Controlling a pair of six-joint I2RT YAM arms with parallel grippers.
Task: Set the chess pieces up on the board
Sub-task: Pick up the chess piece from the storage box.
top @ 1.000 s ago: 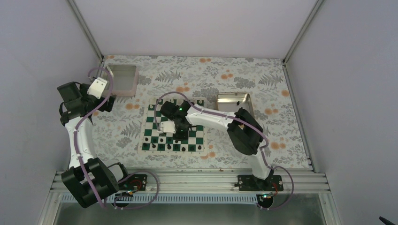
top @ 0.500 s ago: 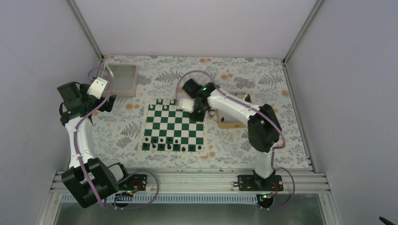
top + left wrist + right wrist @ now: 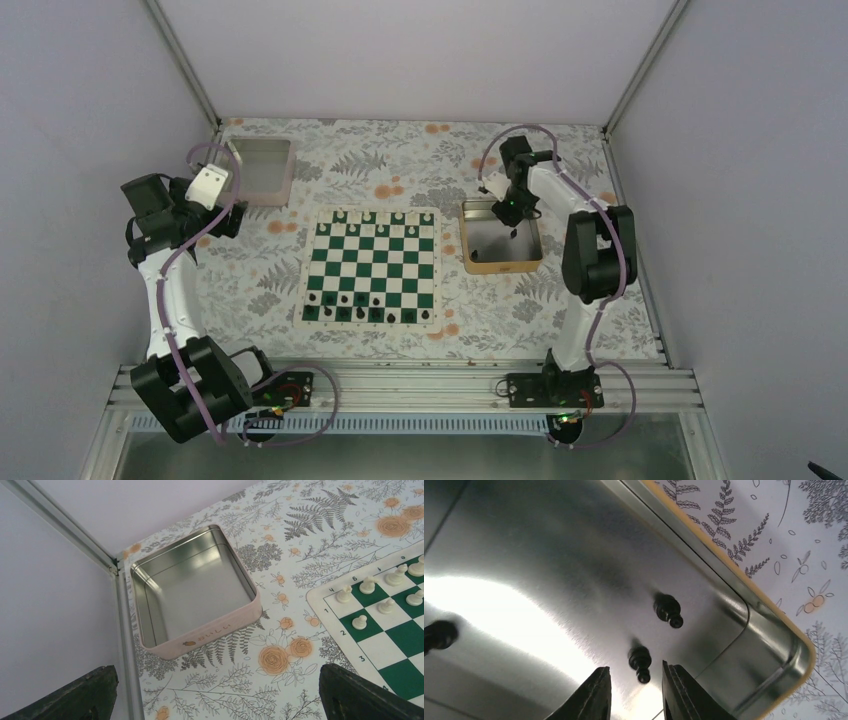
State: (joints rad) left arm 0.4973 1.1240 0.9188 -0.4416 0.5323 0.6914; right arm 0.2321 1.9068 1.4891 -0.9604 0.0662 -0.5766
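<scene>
The floral-print worktop (image 3: 300, 200) fills the floor of a booth with plain pale walls (image 3: 420, 60). At its centre in the overhead view lies the green-and-white board (image 3: 372, 262). Black pieces (image 3: 360, 312) stand along its two lowest rows and white pieces (image 3: 380, 217) along its top edge. Just right of the board sits the gold-rimmed tray (image 3: 500, 268), apart from the mat's border. Toward the upper left corner, well apart from the board, sits the pink tray (image 3: 290, 170); the left wrist view shows its shiny metal floor and pale outer wall (image 3: 210, 637). The right claw (image 3: 512, 215) hangs over the upper half of the gold-rimmed tray (image 3: 744, 587). Its fingers are slightly apart and clamp nothing (image 3: 634, 695). Three black pieces stand upright on that tray's steel floor: one just ahead of the gap between the fingers (image 3: 640, 662), one a little above it nearer the tray's corner (image 3: 668, 610), and one at the left edge of the frame (image 3: 439, 635). The left claw (image 3: 215, 700) is spread wide, holding nothing, above the worktop by the pink tray's lower left corner, away from the board's corner, where white pieces (image 3: 367, 585) stand.
</scene>
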